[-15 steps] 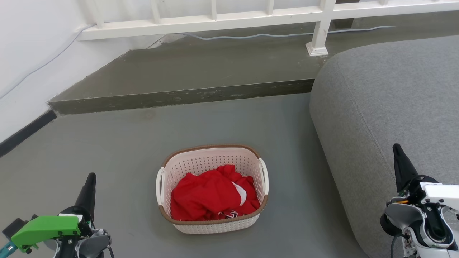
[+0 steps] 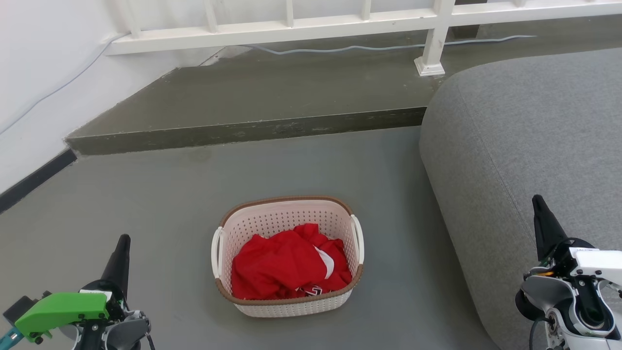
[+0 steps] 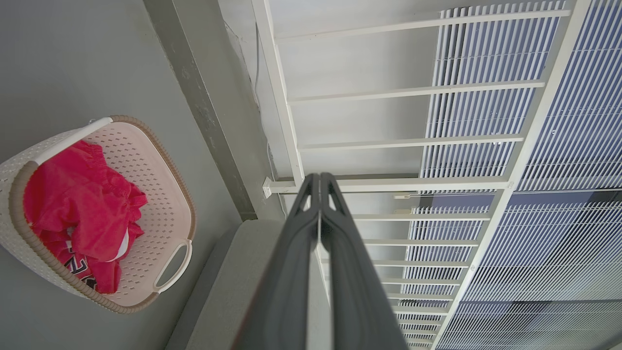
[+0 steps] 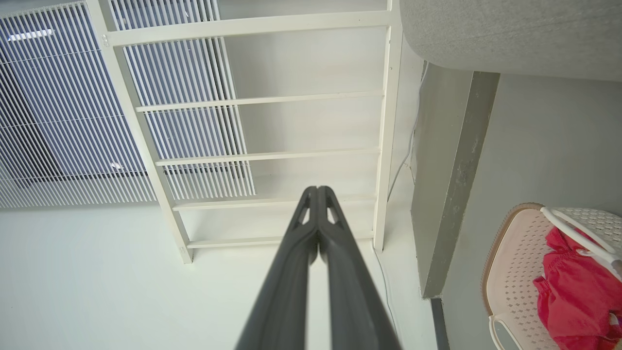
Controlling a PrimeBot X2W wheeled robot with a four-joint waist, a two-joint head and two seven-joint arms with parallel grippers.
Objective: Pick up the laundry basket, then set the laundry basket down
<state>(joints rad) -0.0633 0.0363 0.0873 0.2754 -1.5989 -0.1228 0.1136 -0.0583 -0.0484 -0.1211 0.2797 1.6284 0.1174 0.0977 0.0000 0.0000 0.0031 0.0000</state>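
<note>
Nothing has moved: the basket [image 2: 291, 306] sits on the floor [image 2: 194, 194], left gripper [image 2: 122, 241] and right gripper [image 2: 537, 203] well apart either side, fingers pressed together, so pickup hasn't begun.

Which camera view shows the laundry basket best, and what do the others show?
The head view: the whole laundry basket sits centred, unobstructed. The left wrist view shows most of it, clipped at the edge. The right wrist view catches one end.
</note>
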